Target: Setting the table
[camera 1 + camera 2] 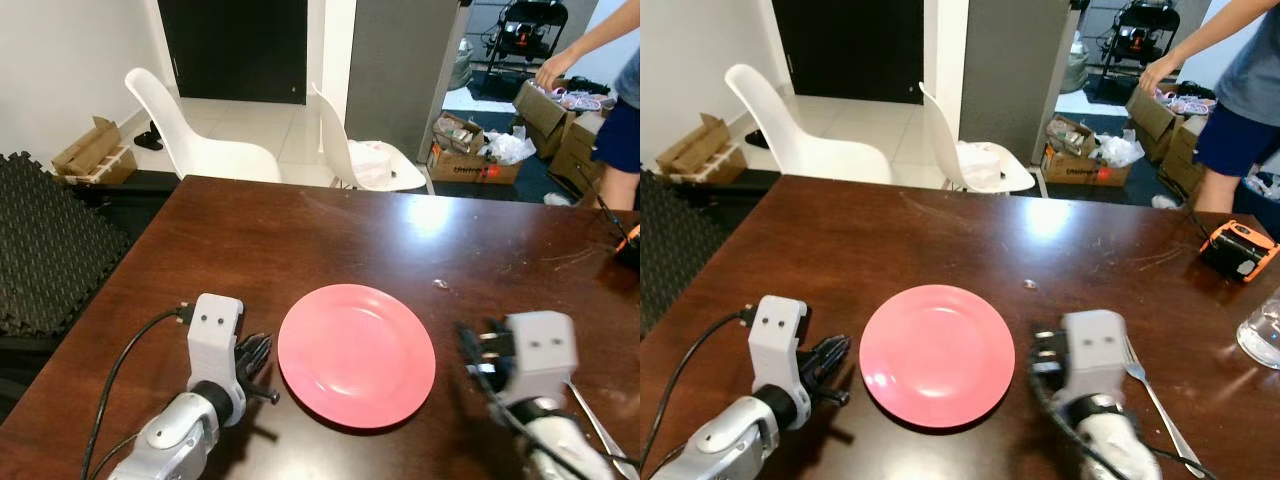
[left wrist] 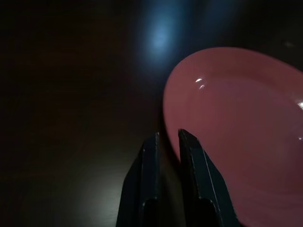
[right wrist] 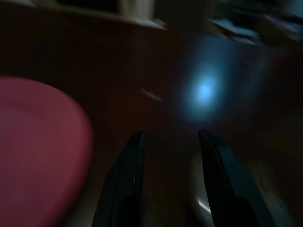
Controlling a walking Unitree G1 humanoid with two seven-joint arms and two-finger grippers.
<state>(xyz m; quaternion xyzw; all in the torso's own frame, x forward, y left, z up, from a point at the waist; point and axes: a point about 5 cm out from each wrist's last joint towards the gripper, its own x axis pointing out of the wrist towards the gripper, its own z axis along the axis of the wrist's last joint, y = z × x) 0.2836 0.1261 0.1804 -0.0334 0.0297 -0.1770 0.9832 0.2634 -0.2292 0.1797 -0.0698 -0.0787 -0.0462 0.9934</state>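
Dark brown wood makes up the surface [image 1: 940, 230], which spreads across the scene, with two white chairs [image 1: 190, 135] pushed up at its far edge. Far right, a person [image 1: 1240, 100] in a grey top and dark shorts reaches toward cardboard boxes [image 1: 465, 160] on the floor. A pink plate [image 1: 937, 355] sits on the near middle of the surface. The left pincer [image 1: 830, 358] lies low just left of the plate, its black fingers nearly closed with only a thin gap, empty, their tips beside the plate's left rim. The right pincer [image 3: 170, 137] is just right of the plate, fingers apart and holding nothing, pointing out over bare wood. A metal fork [image 1: 1155, 400] lies on the surface right of that arm, prongs toward the far side. An orange and black device [image 1: 1238, 250] rests near the right edge, and a clear glass [image 1: 1262, 330] stands at the right border, nearer than the device.
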